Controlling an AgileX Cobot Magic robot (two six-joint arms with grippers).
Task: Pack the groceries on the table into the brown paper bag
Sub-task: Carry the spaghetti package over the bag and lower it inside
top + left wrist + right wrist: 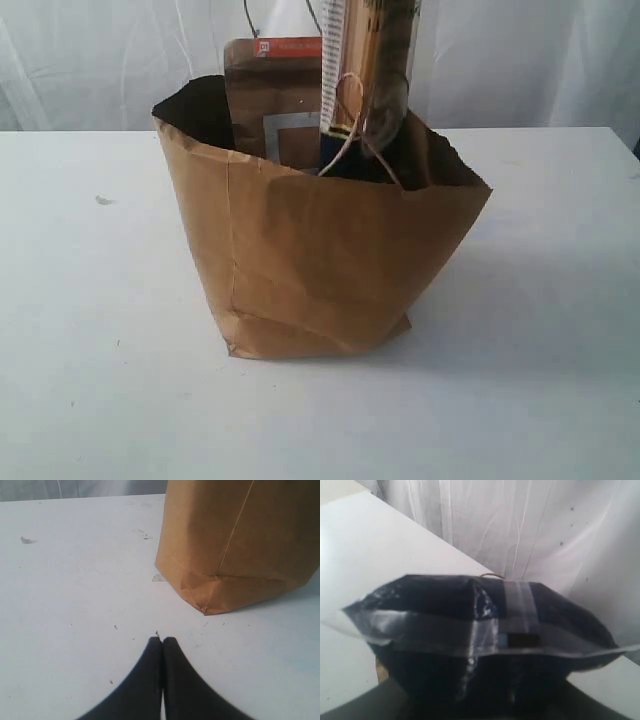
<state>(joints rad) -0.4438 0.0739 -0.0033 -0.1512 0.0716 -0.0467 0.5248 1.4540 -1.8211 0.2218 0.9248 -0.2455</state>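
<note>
Left gripper: fingers pressed together, empty, above the table. The brown paper bag stands ahead of the fingertips, apart from them. Right gripper: fingers are opening at the top of the spaghetti pack; the pack stands in the bag beside the brown kraft pouch.

Pouch left of spaghetti pack, both in paper bag on table

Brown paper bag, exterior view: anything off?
Yes. The brown paper bag is creased and splays wider at its rim than its base; the spaghetti pack stands well above the rim, past the frame's top, not fully inside.
</note>
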